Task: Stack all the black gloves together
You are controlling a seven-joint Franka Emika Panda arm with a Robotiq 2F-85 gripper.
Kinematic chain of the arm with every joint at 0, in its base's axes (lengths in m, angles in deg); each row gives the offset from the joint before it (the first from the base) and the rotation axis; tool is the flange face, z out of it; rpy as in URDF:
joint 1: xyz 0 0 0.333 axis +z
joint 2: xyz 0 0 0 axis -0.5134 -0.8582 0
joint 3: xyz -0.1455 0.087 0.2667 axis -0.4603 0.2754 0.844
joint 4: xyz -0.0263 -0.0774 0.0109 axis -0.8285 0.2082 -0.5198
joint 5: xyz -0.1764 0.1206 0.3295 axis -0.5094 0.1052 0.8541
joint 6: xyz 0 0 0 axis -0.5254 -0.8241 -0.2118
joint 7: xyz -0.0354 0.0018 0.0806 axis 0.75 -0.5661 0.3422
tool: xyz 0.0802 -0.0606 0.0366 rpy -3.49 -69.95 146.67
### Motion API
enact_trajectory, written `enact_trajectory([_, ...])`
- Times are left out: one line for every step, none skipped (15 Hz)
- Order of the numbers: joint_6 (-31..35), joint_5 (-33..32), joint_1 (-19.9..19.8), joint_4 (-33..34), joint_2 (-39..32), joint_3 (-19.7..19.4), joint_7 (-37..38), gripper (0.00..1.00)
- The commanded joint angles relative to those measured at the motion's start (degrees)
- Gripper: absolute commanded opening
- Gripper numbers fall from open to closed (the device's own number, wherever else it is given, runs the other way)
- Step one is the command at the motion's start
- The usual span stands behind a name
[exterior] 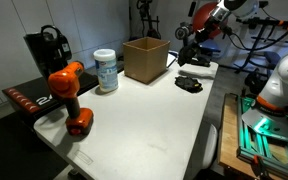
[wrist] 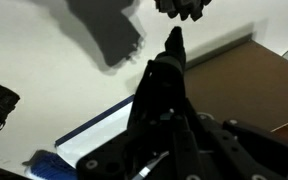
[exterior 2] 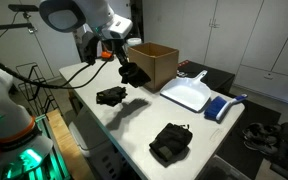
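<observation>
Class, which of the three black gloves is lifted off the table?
The hanging glove, gripped by the claw near the box. The middle glove and the front glove lie flat on the table.

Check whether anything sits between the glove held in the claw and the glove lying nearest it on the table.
Nothing visible does. The claw holds a black glove in the air, with only open space down to the lying glove. The cardboard box and white tray stand off to the side.

On the white surface (exterior: 144, 125) stand an orange drill (exterior: 69, 95), a white canister (exterior: 106, 71) and an open cardboard box (exterior: 144, 58); a white tray (exterior 2: 189, 95) lies near the box.
</observation>
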Motion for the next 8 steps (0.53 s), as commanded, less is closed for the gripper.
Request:
enact_trajectory([0.13,-1.32,1.49,0.01,0.19,-1.42,1.08,0.04])
enact_trajectory([0.14,-1.33,1.49,0.01,0.20,-1.41,1.13,0.01])
enact_trajectory([-0.74,-1.19,0.46,1.45,-0.68,-2.22,2.55,0.01])
enact_trajectory([-0.63,-1.14,-0.83,2.40,-1.24,-2.99,4.31,0.01])
enact_trajectory([-1.63,-1.13,-1.91,3.38,-1.37,-4.70,4.84,0.01])
enact_trajectory([-1.35,-1.06,-2.77,3.91,-1.49,-5.81,5.60,0.01])
enact_trajectory([-1.82,-1.32,-4.23,4.92,-1.69,-7.53,5.99,0.01])
enact_trajectory([-1.86,-1.32,-5.21,5.75,-2.05,-8.82,6.26,0.01])
